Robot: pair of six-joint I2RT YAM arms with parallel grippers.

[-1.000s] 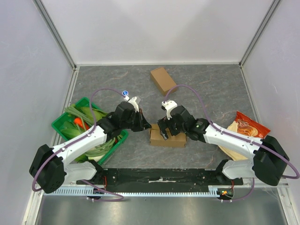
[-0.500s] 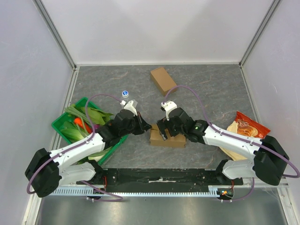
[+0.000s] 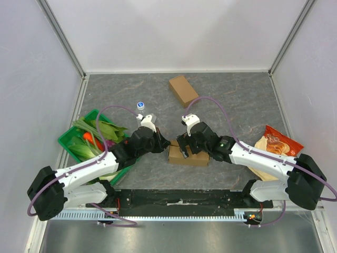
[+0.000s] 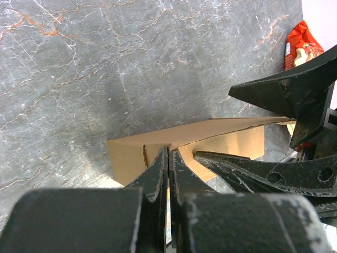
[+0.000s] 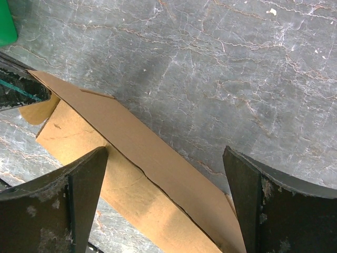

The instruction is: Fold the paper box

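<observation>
At frame center, partly folded cardboard box (image 3: pixel 196 158) beneath wide-spread right gripper (image 3: pixel 188 147), fully closed left gripper (image 3: pixel 165 142) at its left end

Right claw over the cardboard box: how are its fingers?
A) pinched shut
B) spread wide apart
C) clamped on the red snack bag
B: in the right wrist view the fingers of the right gripper stand far apart, the paper box showing between them.

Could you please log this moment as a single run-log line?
task: fold paper box | left tool: shut, tip at box's left end | right tool: open, astride box
</observation>
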